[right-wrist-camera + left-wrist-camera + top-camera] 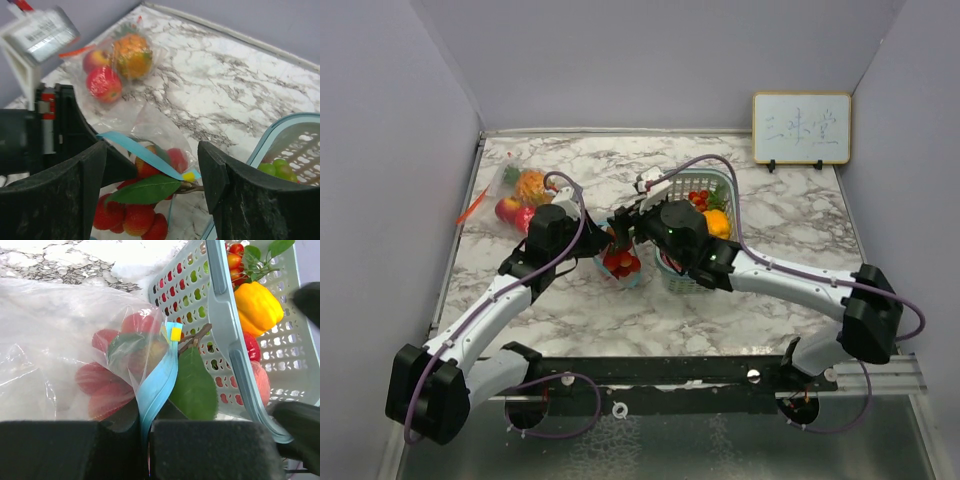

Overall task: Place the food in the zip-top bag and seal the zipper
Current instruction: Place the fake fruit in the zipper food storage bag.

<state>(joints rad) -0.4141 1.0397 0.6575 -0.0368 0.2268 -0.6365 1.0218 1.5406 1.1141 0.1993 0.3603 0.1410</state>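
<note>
The left hand (146, 445) is right up close. Its two dark fingers are pressed tight on the blue zipper strip (160, 385) of the zip-top bag (55, 340) and hold the mouth of the bag up. The bag lies near the middle of the bench (770, 200), just beside the teal basket (222, 340). Red strawberries (105, 385) show through the clear plastic, so they are inside. Their big green leaf (192, 385) and its stem poke out past the zipper. The right hand (152, 155) hangs just above the leaf with its fingers apart, and it holds nothing. More food waits in the basket: a yellow pepper (257, 305), green grapes (279, 167) and some small red pieces. Another bag (120, 60) with fruit inside lies near the far left corner of the bench. It looks like the filling step is only partly done. Next, I think the right hand should tuck the leaf in or fetch more food from the basket. The left hand must keep the mouth open. The leaf must be all the way in, or the zipper will not close.
</note>
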